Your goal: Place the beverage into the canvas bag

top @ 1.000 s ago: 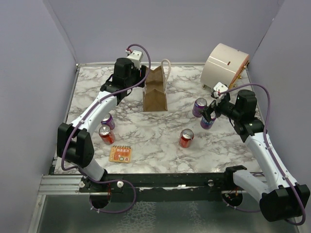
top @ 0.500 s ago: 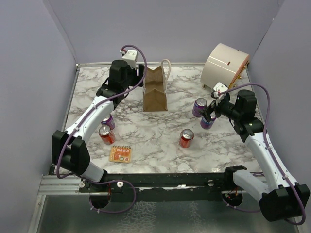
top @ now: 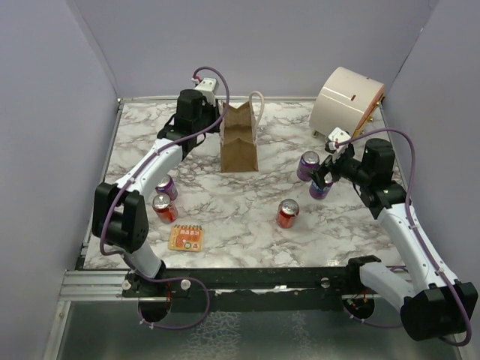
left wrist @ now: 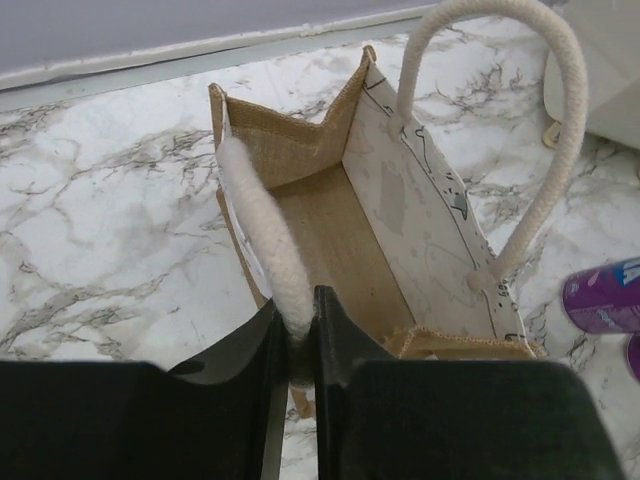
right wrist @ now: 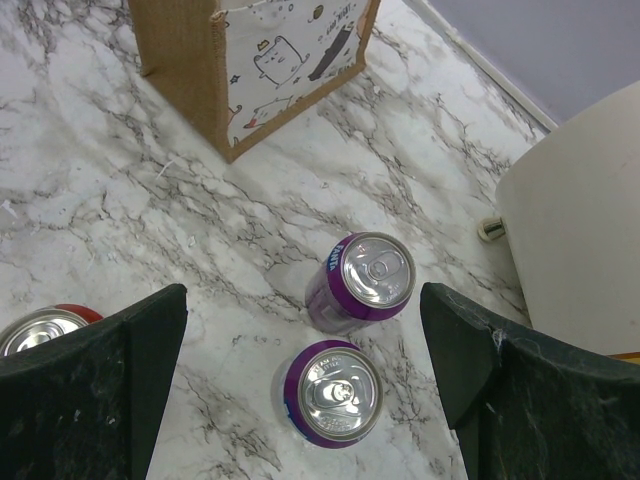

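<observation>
The canvas bag [top: 240, 142] stands upright at the back middle of the table, its mouth open and its inside [left wrist: 330, 220] empty. My left gripper [left wrist: 298, 322] is shut on its near cream loop handle [left wrist: 262, 210]; the far handle [left wrist: 555, 120] stands free. In the top view that left gripper [top: 218, 120] sits at the bag's left top edge. My right gripper [right wrist: 300, 300] hangs open over two upright purple beverage cans [right wrist: 365, 280] [right wrist: 332, 393], touching neither. In the top view the right gripper [top: 324, 174] is by those cans [top: 307, 165] [top: 321, 187].
A red can [top: 287, 213] stands mid-table. A purple can [top: 166, 187] and a red can [top: 163, 207] stand by the left arm, with a flat orange packet [top: 187, 238] in front. A large cream drum-shaped container [top: 346, 103] fills the back right corner.
My left gripper drew back a little with its jaws wider, then came in to the bag's top edge and shut on the near handle. The right arm and the cans have not moved.
</observation>
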